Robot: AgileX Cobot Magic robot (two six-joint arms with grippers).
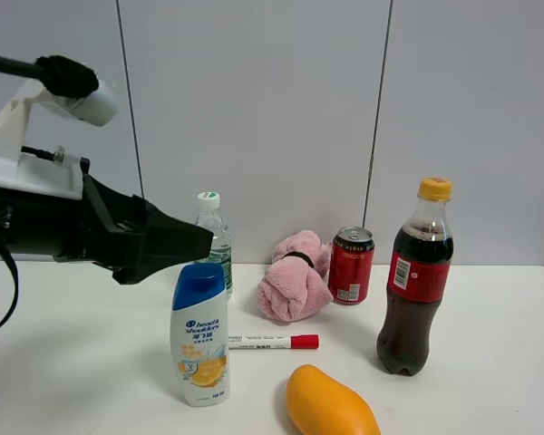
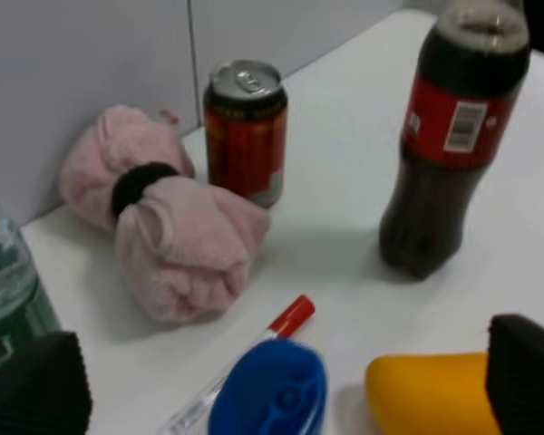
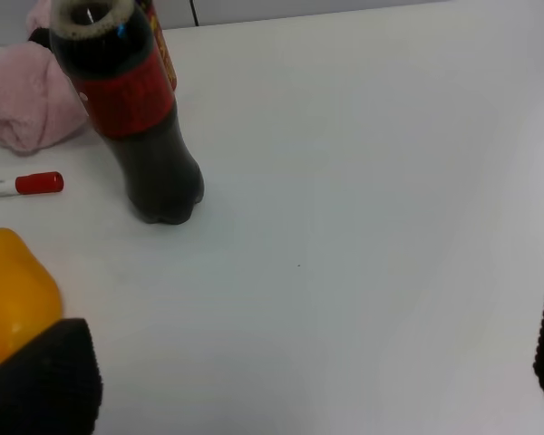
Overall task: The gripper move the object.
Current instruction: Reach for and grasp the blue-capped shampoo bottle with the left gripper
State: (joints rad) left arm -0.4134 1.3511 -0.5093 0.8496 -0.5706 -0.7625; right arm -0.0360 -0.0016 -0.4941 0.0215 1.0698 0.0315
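Shampoo bottle upright on the table, left of centre toward the front edge, just in front of the water bottle. A marker lies just beside its foot and a mango is near.

The left gripper hovers above the blue cap, apparently clear of it. In the left wrist view its two fingers stand wide apart with the cap between them and nothing held. The right gripper is likewise spread wide and empty over bare table, well apart from the bottle.

Handling, as judged: smooth, glossy plastic, so likely slippery. The walls are stiff near the shoulder and may give a little mid-body. How full it is cannot be told, so neither can its weight. Tall on a small foot, it could tip if nudged. Best hold: across the upper body just under the cap, squarely and firmly.
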